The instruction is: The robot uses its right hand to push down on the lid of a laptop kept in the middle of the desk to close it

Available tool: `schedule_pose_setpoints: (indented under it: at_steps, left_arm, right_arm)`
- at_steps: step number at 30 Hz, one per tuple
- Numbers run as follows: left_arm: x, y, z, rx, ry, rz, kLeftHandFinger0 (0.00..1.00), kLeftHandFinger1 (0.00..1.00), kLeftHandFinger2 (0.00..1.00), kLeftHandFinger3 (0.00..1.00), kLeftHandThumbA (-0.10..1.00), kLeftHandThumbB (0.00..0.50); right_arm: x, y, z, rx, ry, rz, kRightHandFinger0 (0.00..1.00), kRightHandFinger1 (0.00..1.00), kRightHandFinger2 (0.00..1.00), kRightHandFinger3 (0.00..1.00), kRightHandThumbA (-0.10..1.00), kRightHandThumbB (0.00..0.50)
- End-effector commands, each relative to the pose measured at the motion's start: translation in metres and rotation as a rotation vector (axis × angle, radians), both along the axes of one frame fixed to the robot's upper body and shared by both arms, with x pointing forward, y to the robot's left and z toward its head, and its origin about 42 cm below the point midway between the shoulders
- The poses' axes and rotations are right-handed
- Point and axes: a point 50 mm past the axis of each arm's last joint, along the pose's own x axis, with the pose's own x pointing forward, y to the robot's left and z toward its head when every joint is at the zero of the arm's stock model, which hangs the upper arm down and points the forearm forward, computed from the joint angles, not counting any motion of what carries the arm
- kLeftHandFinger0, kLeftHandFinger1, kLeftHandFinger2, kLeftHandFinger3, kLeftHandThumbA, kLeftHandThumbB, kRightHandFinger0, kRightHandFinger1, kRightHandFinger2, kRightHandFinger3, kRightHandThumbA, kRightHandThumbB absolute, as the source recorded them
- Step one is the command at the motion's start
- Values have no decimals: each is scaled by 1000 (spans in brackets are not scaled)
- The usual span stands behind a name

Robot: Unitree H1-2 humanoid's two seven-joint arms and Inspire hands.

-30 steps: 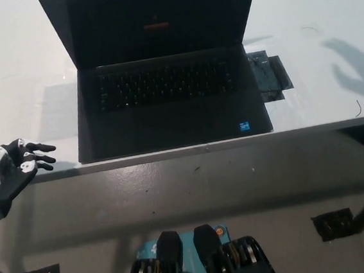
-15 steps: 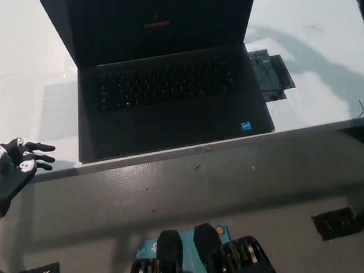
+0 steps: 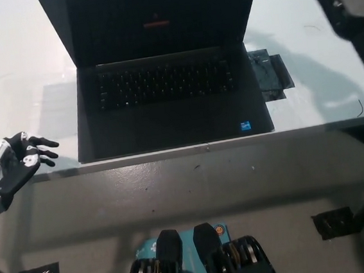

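Left hand (image 3: pixel 14 167) at 8 o'clock, low, just off the desk's near edge. Fingers (image 3: pixel 42 154) spread and pointing toward the laptop; holds nothing. It rests clear of the desk top, palm side dark, back side white.

Desk (image 3: pixel 14 69) white, filling the upper half of the view. Its near edge runs across the frame at mid height. Grey floor below it.

Laptop (image 3: pixel 169 102) at centre, running up to 12 o'clock. Black, open, base flat on the desk with its front edge just inside the desk's near edge. Lid (image 3: pixel 154 16) stands up at the back, its top cut off by the frame. Screen dark apart from a small red mark (image 3: pixel 156 25) near the middle. Keyboard (image 3: pixel 164 82) takes the rear half of the base; small blue sticker (image 3: pixel 245 126) at the base's front right corner.

Dark flat patch (image 3: pixel 270 76) on the desk at 2 o'clock, touching or just beside the laptop's right side. What it is, cannot tell.

Right arm (image 3: pixel 351 17) at 1 to 2 o'clock, black, coming in from the right edge and reaching up toward the top corner, above the desk and to the right of the lid, apart from it. The right hand itself is cut off by the top of the frame: whether open or closed, cannot tell. Arm's shadow (image 3: pixel 311 75) falls on the desk beside the patch.

Thin dark wire (image 3: pixel 358 108) lies on the desk near its right near edge at 3 o'clock.
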Motion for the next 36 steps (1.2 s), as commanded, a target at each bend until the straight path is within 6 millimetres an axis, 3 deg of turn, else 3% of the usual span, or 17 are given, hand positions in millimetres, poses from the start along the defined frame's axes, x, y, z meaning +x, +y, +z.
schedule_pose_setpoints:
  at_steps: [1,2,5,7,9,11,17,21,25,26,27,29,36]
  left_arm:
    - [8,0,25,30,-68,-51,469,455,495,538,-100,102]
    - [8,0,25,22,-59,-46,464,457,498,538,-100,107]
    - [10,0,25,24,-75,-57,441,443,488,536,-100,111]
    - [11,-1,26,27,-73,-64,443,444,487,534,-100,111]
    - [7,-2,28,22,-55,-53,478,480,519,545,-100,110]
    - [6,-2,28,5,-45,-46,492,493,533,547,-100,118]
    - [7,-1,28,35,-54,-43,487,492,554,569,-100,112]
    - [7,0,31,26,-61,-45,475,484,536,557,-100,100]
    - [8,0,31,18,-71,-50,459,469,516,537,-100,101]
    - [9,1,31,28,-73,-44,475,481,522,534,-100,111]
    - [10,1,30,37,-78,-46,482,477,514,524,-100,108]
    - [10,5,34,52,-83,-38,480,479,520,529,-100,102]
    - [11,5,35,37,-78,-42,459,463,507,509,-100,108]
  right_arm:
    - [-1,11,36,-24,-130,31,1000,951,809,830,228,355]
    - [0,12,29,-5,-115,29,1000,888,762,818,201,351]
    - [5,13,1,-10,-50,7,1000,901,801,884,219,343]
    - [5,9,-1,-6,-49,3,1000,902,803,886,221,342]
    - [6,9,-20,-4,-13,-4,1000,991,907,871,193,324]
    - [6,5,-29,5,5,2,1000,1000,957,874,198,330]
    - [3,-8,-46,33,17,-6,1000,969,842,881,230,333]
    - [-3,-25,-72,62,43,-22,1000,925,849,924,239,306]
    - [-11,-37,-94,130,97,-22,1000,915,853,923,206,333]
    - [-15,-41,-101,126,102,-35,1000,911,856,932,241,336]
    - [-22,-46,-116,167,136,-28,1000,931,887,951,229,308]
    - [-28,-44,-126,224,193,-25,1000,993,910,974,162,291]
    - [-63,-55,-178,320,258,-21,1000,961,898,1000,153,230]
